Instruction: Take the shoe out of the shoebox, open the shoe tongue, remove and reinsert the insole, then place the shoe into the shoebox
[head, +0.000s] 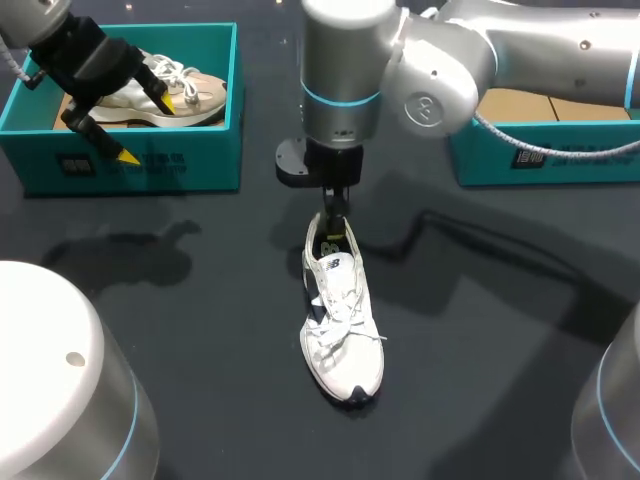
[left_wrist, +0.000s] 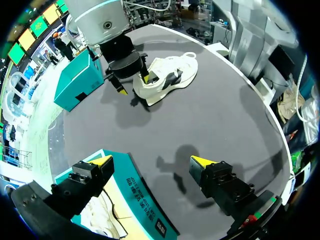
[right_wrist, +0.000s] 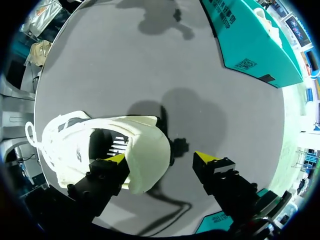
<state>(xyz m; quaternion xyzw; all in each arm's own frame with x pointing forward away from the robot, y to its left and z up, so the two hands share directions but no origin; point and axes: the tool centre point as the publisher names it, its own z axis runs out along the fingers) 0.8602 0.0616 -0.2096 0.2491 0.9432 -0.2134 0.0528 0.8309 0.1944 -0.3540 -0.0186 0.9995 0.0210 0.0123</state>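
Since the white sneaker stands on the dark worktop, well apart from both teal shoeboxes, the take-out step looks done. The right gripper straddles the heel with its fingers apart: one yellow tip sits over the shoe's opening, the other outside behind the heel, gripping nothing. A dark insole seems to lie inside the shoe, and the laces look loosely tied, so I judge that opening the tongue and working the insole are mostly ahead, with the return to a box last. The left gripper hangs with fingers apart, empty, above the left shoebox, which holds a second sneaker.
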